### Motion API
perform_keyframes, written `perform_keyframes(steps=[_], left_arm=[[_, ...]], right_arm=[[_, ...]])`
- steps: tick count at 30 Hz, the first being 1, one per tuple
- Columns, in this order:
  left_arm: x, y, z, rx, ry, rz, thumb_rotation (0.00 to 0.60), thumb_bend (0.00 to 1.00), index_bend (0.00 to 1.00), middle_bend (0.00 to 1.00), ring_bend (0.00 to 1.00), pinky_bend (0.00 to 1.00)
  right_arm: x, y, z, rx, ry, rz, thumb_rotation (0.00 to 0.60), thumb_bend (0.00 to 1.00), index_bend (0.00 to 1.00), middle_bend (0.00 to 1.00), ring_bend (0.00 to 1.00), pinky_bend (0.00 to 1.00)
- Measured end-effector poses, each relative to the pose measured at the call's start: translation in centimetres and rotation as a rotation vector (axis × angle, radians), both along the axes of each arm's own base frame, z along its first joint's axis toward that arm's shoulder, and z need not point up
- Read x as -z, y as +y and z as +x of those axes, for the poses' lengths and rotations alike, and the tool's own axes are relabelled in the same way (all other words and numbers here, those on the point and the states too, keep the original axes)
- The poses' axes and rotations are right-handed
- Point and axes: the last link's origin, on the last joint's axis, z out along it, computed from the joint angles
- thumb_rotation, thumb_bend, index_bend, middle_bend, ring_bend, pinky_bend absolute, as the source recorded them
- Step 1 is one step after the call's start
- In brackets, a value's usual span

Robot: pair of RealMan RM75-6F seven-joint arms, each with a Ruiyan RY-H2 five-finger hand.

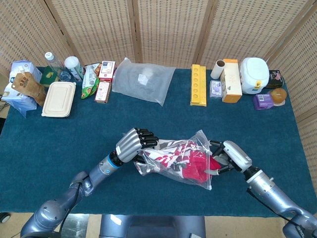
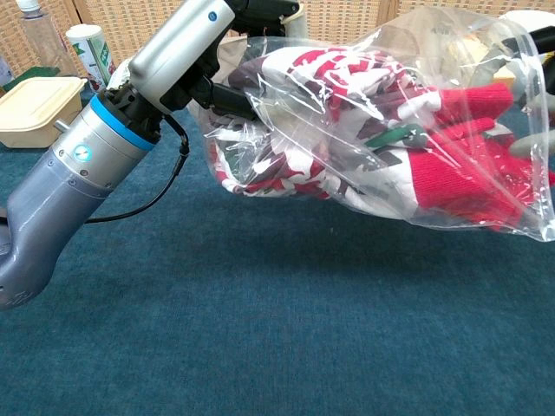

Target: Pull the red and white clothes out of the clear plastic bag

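right now the clear plastic bag (image 1: 181, 161) hangs above the blue counter (image 1: 69, 144) between the two robot hands, with the red and white clothes (image 1: 185, 159) still bunched inside it. the left robot hand (image 1: 134, 144) sits at the bag's left end, its dark fingers curled over the top edge of the plastic; in the chest view the left robot hand (image 2: 195, 52) presses against the film from above, fingers closed onto the bag's upper left side. the bag (image 2: 381, 113) bulges out to the right of that hand, and the clothes (image 2: 364, 130) show through it, patterned red and white nearest the left robot hand and solid red at the far end.

the right robot hand (image 1: 229, 156) is at the bag's opposite end, touching the plastic where the solid red cloth sits. its fingers reach toward the bag, but i cannot tell whether they are closed on the film or only resting against it; in the chest view only a blurred sliver of it shows behind the bag.

well beyond both robot hands, along the far edge of the counter, sit a second flat plastic bag (image 1: 142, 79), a yellow tray (image 1: 198, 85), a white appliance (image 1: 254, 75), a beige lidded container (image 1: 59, 99) and some snack packets (image 1: 97, 79).
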Motion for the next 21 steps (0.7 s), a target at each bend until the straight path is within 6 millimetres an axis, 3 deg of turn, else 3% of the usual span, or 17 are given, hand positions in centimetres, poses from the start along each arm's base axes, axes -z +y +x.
perform_keyframes(steps=[21], left_arm=[[1.2, -0.2, 1.6, 0.004, -0.016, -0.009, 0.600, 0.43, 0.87, 0.66, 0.65, 0.71]], right_arm=[[1.8, -1.0, 2.5, -0.035, -0.028, 0.077, 0.600, 0.08, 0.46, 1.00, 1.00, 1.00]])
